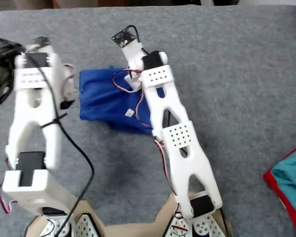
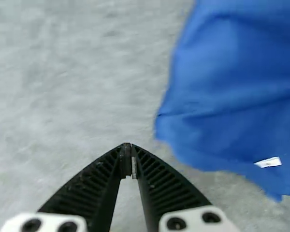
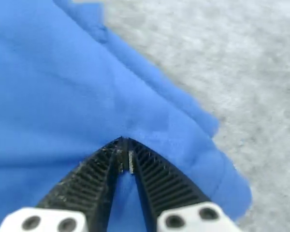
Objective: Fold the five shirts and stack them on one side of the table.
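- High view: we are seeing the blue shirt [image 1: 106, 101] lying loosely folded on the grey table [image 1: 237, 74], with one white arm on each side of it.
- We are finding the left gripper [image 2: 127, 157] hanging over bare table just beside the blue shirt's edge. Its jaws are clenched tip to tip and are holding nothing.
- We are finding the right gripper [image 3: 125, 157] hanging directly over the blue shirt. Its jaws are also clenched, with the tips meeting above the cloth. We cannot tell whether they are touching it.
- A small white tag [image 2: 267, 163] is showing on the blue shirt near its hem.
- A teal shirt [image 1: 293, 170] is lying on top of a red cloth [image 1: 276, 185] at the table's edge, well apart from the blue shirt on the right arm's side.
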You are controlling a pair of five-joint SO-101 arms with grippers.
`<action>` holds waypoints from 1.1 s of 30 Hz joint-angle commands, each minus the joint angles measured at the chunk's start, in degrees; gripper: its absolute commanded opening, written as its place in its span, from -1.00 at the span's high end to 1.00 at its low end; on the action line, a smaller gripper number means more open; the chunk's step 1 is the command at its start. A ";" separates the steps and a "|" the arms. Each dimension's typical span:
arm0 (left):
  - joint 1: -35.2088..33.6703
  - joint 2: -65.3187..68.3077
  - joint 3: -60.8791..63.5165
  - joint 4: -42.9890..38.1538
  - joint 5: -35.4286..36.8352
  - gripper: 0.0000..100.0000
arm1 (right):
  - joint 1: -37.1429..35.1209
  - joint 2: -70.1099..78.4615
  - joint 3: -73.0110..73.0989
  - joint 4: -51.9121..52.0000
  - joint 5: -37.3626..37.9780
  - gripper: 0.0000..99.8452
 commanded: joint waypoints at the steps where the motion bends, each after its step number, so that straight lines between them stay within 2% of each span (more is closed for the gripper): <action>1: 6.33 -0.75 1.58 -8.00 2.29 0.96 | 2.33 -0.31 0.13 -2.46 1.23 0.99; 6: 9.49 8.57 0.53 -19.60 3.60 0.96 | 2.68 -0.31 0.22 -4.22 1.14 0.99; 9: 9.49 16.75 -2.55 -22.33 3.60 0.96 | 2.51 -0.31 0.22 -4.31 1.14 0.99; 15: 9.23 27.82 -17.67 -9.23 4.92 0.96 | 2.42 -1.10 -0.75 -0.79 1.14 0.99; 20: 8.53 35.82 -25.32 -3.34 6.15 0.96 | 2.59 -3.47 -8.92 1.76 1.05 0.99; 29: 8.53 42.59 -29.89 1.23 5.89 0.96 | 4.35 1.19 -1.27 -12.31 1.32 0.99; 33: 8.79 42.51 -30.33 3.78 2.73 0.96 | 6.11 2.15 0.75 -16.18 1.32 0.99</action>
